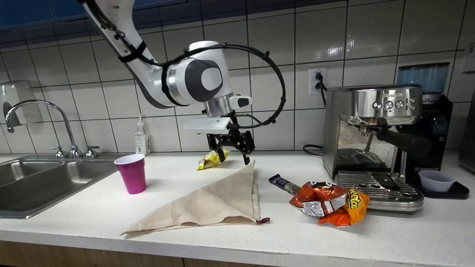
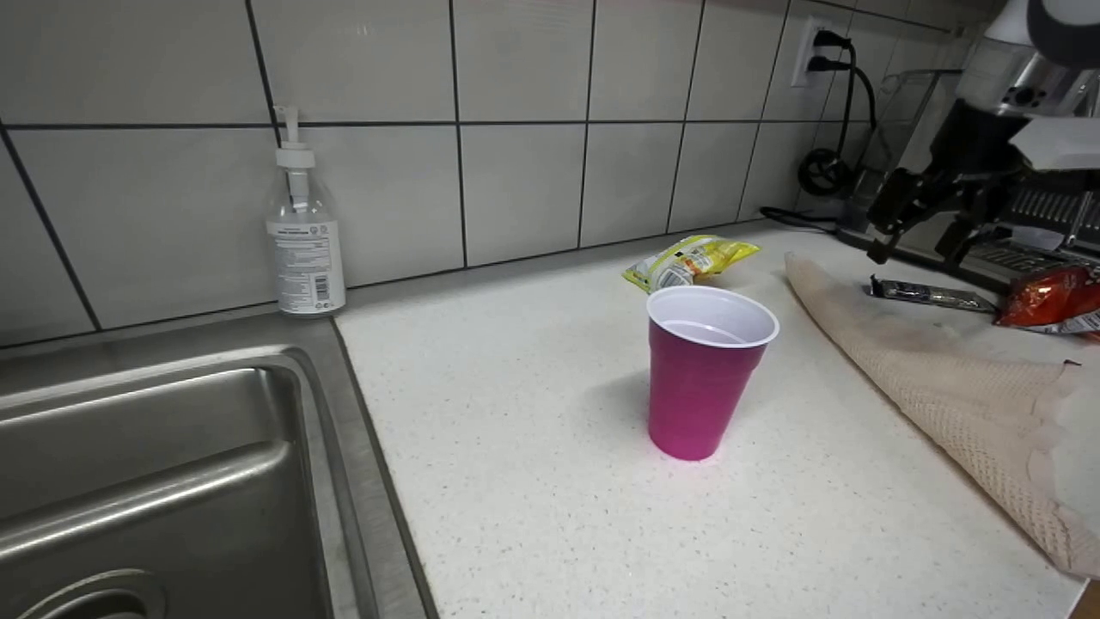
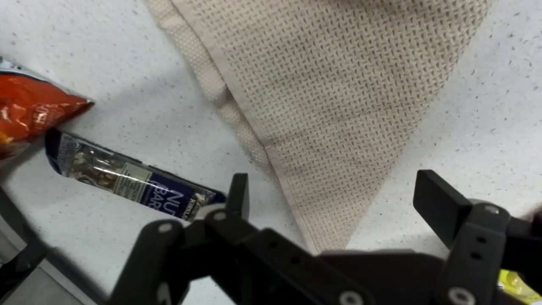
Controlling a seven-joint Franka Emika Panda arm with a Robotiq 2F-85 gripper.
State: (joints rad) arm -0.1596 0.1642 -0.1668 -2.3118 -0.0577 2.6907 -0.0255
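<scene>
My gripper (image 1: pixel 234 160) is open and holds nothing. It hangs above the counter at the far pointed corner of a folded beige cloth (image 1: pixel 219 200). In the wrist view the cloth (image 3: pixel 330 106) runs between the two spread fingers (image 3: pixel 333 186), and its tip is hidden by the gripper body. A dark blue nut bar (image 3: pixel 135 178) lies beside one finger, its end touching or near an orange-red Cheetos bag (image 1: pixel 330 204). A yellow snack bag (image 1: pixel 212 160) lies behind the gripper near the wall. A pink cup (image 2: pixel 700 395) with a white inside stands upright.
A steel sink (image 1: pixel 85 174) is at one end, with a clear pump bottle (image 2: pixel 307 249) by the wall. An espresso machine (image 1: pixel 374 107), a black grinder (image 1: pixel 430 126) and a small white bowl (image 1: pixel 436 180) stand at the other end.
</scene>
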